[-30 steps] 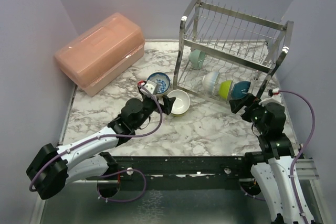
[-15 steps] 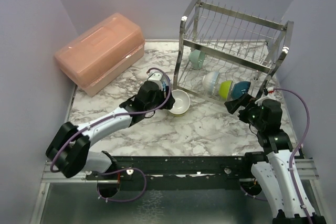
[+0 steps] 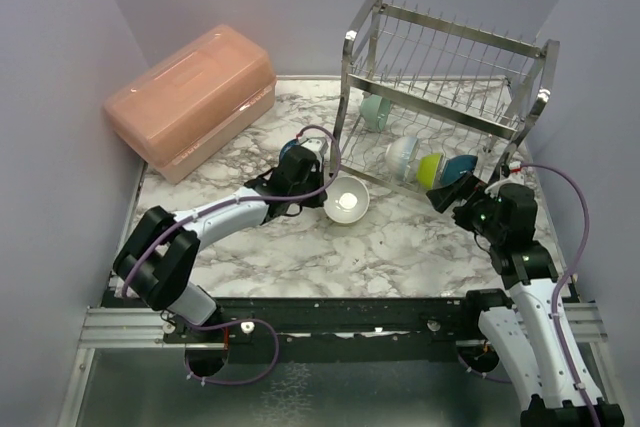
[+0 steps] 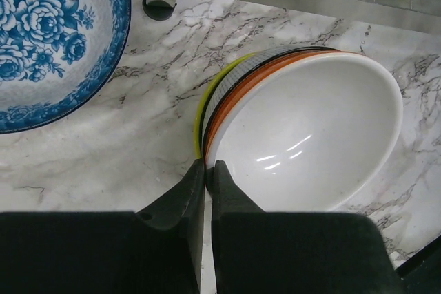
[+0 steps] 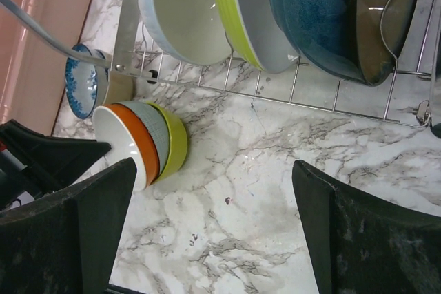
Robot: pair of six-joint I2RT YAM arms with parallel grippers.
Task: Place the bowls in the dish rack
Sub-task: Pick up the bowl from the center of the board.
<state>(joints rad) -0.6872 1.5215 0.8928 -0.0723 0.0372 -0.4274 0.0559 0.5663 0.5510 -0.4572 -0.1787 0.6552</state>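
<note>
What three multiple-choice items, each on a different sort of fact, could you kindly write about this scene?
1. Where does the blue-patterned bowl sit?
A in the dish rack
B on the table beside the white bowl
C stacked inside the white bowl

2. How many bowls stand in the dish rack?
A two
B four
C six

3. How is the right gripper?
A open and empty
B shut on a bowl
C shut on a rack wire

Key:
1 B, the left wrist view shows it on the table next to the white bowl.
2 B, mint bowl, pale bowl, lime bowl, teal bowl.
3 A, its fingers stand wide apart with only table between.
</note>
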